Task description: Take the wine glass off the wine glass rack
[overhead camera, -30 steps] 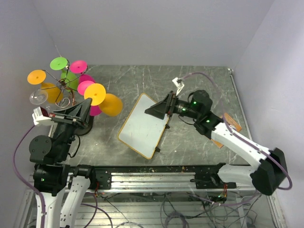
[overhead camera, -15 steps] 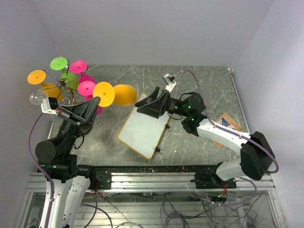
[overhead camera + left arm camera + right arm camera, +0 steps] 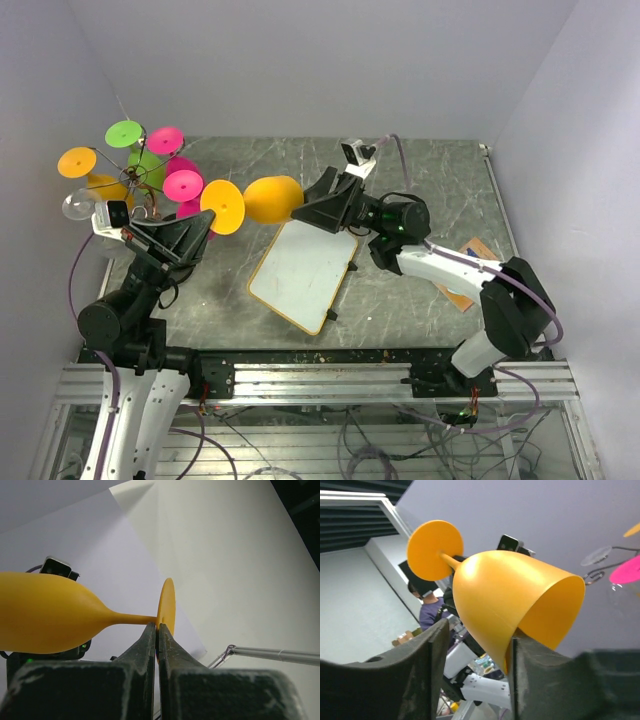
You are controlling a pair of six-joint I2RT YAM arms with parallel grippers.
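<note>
handover in mid-air: the left gripper (image 3: pixel 156 627) is pinched tight on the foot of the orange wine glass (image 3: pixel 272 199), which lies sideways, clear of the rack (image 3: pixel 133 180) and near the white board (image 3: pixel 300 270). the right gripper (image 3: pixel 476 632) has its 2 jaws half apart astride the bowl's wall at the rim, one of them inside the bowl, a gap on 1 side, no firm hold. next, i'd say: a gentle squeeze, then the left lets go.

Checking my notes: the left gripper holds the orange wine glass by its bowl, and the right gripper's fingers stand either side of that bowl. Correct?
No. The left gripper is shut on the foot of the wine glass; the left wrist view shows it. The right gripper's fingers stand either side of the bowl's wall, one inside the bowl.
</note>
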